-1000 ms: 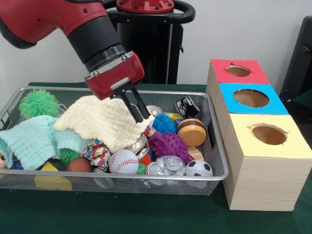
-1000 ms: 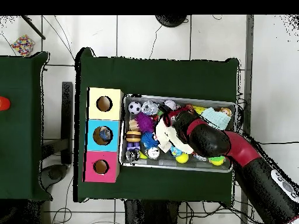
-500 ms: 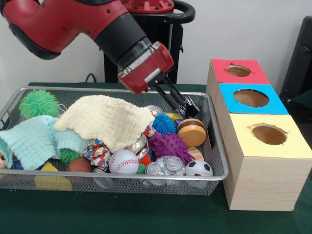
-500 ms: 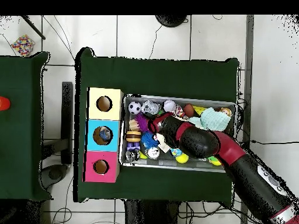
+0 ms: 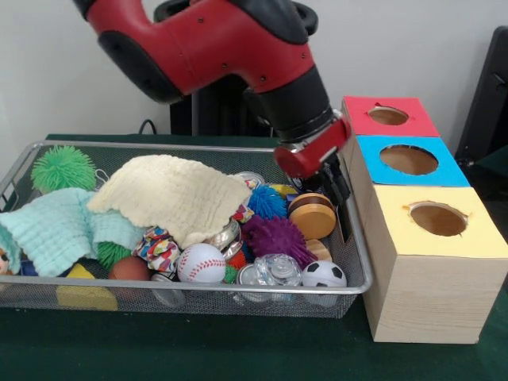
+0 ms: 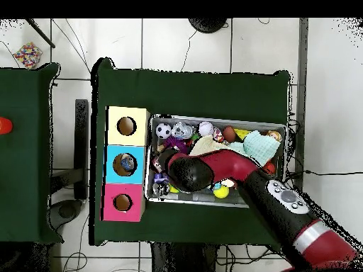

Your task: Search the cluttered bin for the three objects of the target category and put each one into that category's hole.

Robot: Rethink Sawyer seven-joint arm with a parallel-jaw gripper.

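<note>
Our end effector [image 5: 340, 187] hangs low at the silver wire mesh bin's [image 5: 359, 262] wall beside the blue-topped wooden box [image 5: 409, 159]; we cannot tell its opening; round wooden yo-yo [image 5: 313, 216] just below

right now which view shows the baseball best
The front view: the baseball lies unobstructed near the bin's front edge, red stitching plain, beside the purple spiky ball. Overhead it is only a small white ball by the bin's upper edge, stitching unreadable.

Second green table [image 6: 28, 152] with red object [image 6: 4, 126]
</note>
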